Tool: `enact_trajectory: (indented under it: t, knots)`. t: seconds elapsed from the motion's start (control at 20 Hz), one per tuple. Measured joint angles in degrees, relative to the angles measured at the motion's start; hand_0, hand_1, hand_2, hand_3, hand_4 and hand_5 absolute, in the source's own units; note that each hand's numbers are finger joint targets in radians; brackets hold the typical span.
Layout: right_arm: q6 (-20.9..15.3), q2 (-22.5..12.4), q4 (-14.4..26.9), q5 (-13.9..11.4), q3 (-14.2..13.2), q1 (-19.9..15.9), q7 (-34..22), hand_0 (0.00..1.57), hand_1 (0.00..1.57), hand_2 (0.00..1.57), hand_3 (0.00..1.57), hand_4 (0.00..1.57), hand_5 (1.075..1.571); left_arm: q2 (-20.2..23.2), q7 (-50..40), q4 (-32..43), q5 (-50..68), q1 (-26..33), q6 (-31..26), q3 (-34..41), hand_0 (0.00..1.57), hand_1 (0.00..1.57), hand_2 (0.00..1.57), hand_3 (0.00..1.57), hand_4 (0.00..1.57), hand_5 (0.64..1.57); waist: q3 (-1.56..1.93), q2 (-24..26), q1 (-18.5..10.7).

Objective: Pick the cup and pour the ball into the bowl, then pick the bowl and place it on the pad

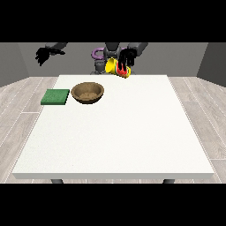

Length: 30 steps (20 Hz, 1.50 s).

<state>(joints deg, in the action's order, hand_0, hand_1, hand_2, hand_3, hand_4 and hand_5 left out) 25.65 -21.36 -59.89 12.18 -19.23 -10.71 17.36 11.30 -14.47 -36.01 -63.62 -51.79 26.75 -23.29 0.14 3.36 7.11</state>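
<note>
A yellow and red cup [115,67] hangs tilted above the table's far edge, near the middle. The hand at the view's right [126,58] has its fingers curled round it. No ball shows from here. A brown wooden bowl [88,92] rests on the white table [119,132], left of centre and to the near left of the cup. A flat green pad [55,96] lies at the table's left edge, just left of the bowl. The hand at the view's left [43,54] is raised off the table, beyond its far left corner, holding nothing.
The robot's torso [102,55] stands behind the far edge of the table. Grey wooden floor surrounds the table on all sides.
</note>
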Motion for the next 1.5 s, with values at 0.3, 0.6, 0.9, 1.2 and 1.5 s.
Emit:
enact_trajectory:
  t: [0.3, 0.6, 0.9, 1.2, 1.5]
  knots:
    - [0.56, -0.45, 1.37, 0.48, -0.17, -2.15, -0.41, 0.0, 0.0, 0.0, 0.0, 0.0, 1.57, -4.67, -5.02, 2.84, -12.07, -3.63, -7.12, -9.85, 1.54, 1.54, 1.57, 1.57, 1.57, 1.124, -0.02, -0.47, 1.02]
    - [1.41, -1.06, 3.59, 0.45, -0.54, -2.29, 0.44, 0.0, 0.0, 0.0, 0.0, 0.0, 1.571, -7.02, -7.22, 5.46, -23.29, -7.2, -15.87, -19.17, 1.46, 1.46, 1.57, 1.57, 1.48, 1.216, -0.02, 0.03, 0.52]
    - [1.16, -1.4, 3.93, 0.55, -0.9, -1.9, 0.17, 0.0, 0.0, 0.0, 0.0, 0.0, 1.571, -8.09, -5.76, 5.61, -29.85, -7.06, -20.83, -23.33, 1.45, 1.45, 1.57, 1.57, 1.53, 1.134, -0.09, 0.94, -0.6]
    - [-1.44, 0.46, 3.02, 0.97, -0.19, -2.63, -4.11, 0.0, 0.0, 0.0, 0.0, 0.1, 1.565, -7.64, -5.23, 2.45, -25.87, -6.46, -19.09, -16.18, 1.31, 1.31, 1.57, 1.57, 1.57, 1.069, -0.27, 1.5, -2.21]
    - [-2.49, 0.19, 3.11, 1.72, -1.69, -0.55, -4.55, 0.0, 0.0, 0.0, 0.0, 0.25, 1.567, -8.3, -6.48, -5.05, -7.51, -0.03, -8.19, 1.61, 0.9, 0.9, 0.85, 0.48, 1.26, 1.437, -0.69, 1.56, -6.27]
